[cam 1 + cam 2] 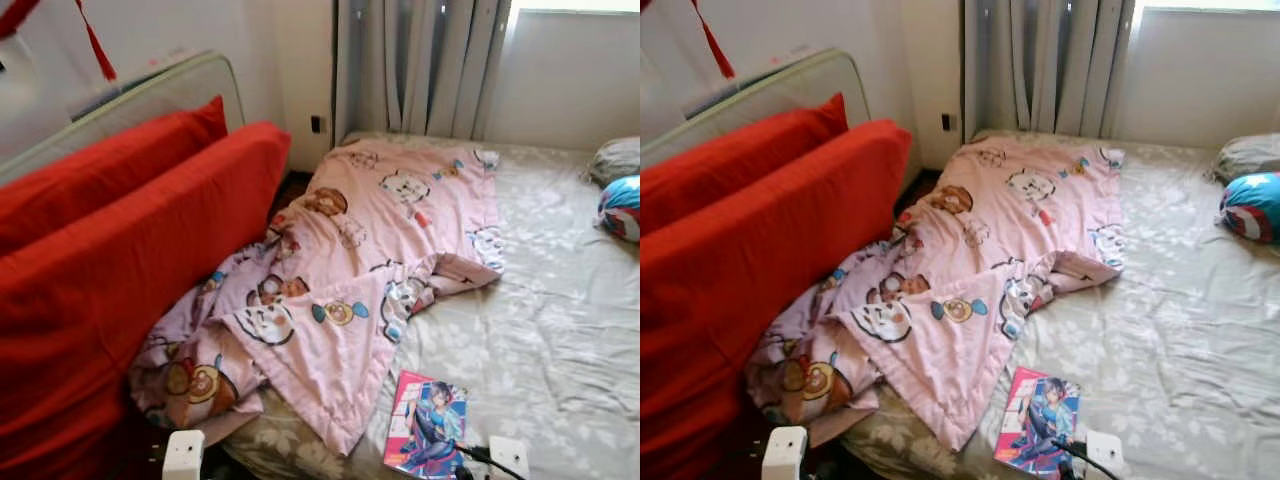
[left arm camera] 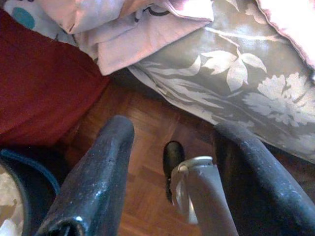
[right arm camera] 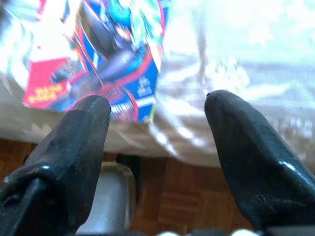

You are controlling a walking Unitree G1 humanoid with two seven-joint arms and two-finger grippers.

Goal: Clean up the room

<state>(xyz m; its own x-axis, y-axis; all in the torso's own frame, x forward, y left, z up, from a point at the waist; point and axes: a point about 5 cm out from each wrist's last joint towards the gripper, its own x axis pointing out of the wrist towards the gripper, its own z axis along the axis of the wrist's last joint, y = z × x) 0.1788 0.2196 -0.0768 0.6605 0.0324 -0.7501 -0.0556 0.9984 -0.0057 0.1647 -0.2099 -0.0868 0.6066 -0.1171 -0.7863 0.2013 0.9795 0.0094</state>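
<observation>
A low bed with a grey-beige sheet printed with pale leaves and flowers takes up most of the room and runs back to a plain white wall. Grey pleated curtains hang behind its far end, beside a bright window whose daylight falls across the sheet. A small dark wall socket sits low on the white corner wall. Along the left side stand bright red fabric cushions, leaning against a pale, rounded frame. Beneath the bed edge, reddish-brown wooden parquet flooring lies in shade.
</observation>
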